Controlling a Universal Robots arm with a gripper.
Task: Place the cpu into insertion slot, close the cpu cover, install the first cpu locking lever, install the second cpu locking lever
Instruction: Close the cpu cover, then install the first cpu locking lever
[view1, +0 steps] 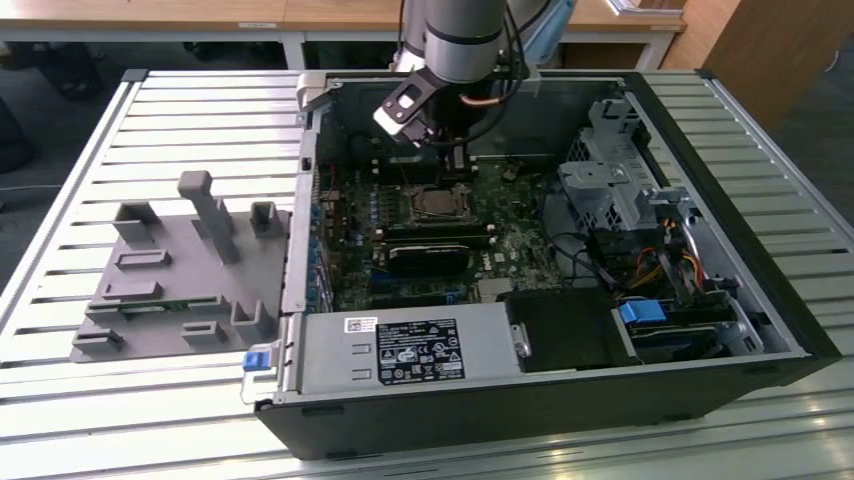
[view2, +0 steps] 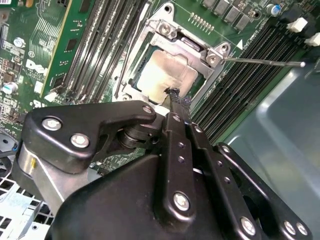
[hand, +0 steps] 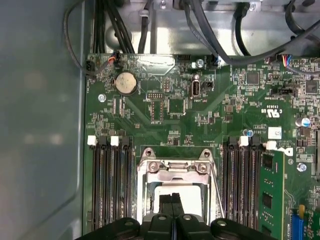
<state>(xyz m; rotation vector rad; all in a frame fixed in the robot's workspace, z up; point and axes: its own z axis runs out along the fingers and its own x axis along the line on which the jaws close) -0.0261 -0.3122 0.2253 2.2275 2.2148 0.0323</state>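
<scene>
Since the cpu (view2: 167, 75) lies flat in the insertion slot (view2: 141, 64) with its pale metal top showing through the window of the cpu cover (view2: 165, 30), the first two steps are judged done. The chip is judged light, stiff and thin, with a delicate underside, and best handled by its bare edges alone. The cover is thin sheet metal folded down over it, likely stiff but easily bent. One locking lever (view2: 265, 62), a slim steel rod, stands out free beside the frame and is judged unlatched. A second thin wire lever (view2: 125, 60) runs along the opposite side. Such rods are probably springy and slippery, so the bent free end is judged the best hold. The gripper (view2: 175, 96) is seen with its two black fingers pressed together. Nothing is visibly pinched between them, and their tips rest at the edge of the cover window. In the exterior view the gripper (view1: 458, 170) is placed at twelve o'clock of the cpu (view1: 434, 205). A black ribbed block (view1: 430, 250) lies at six o'clock and a grey fixture (view1: 174, 270) at nine o'clock.
</scene>
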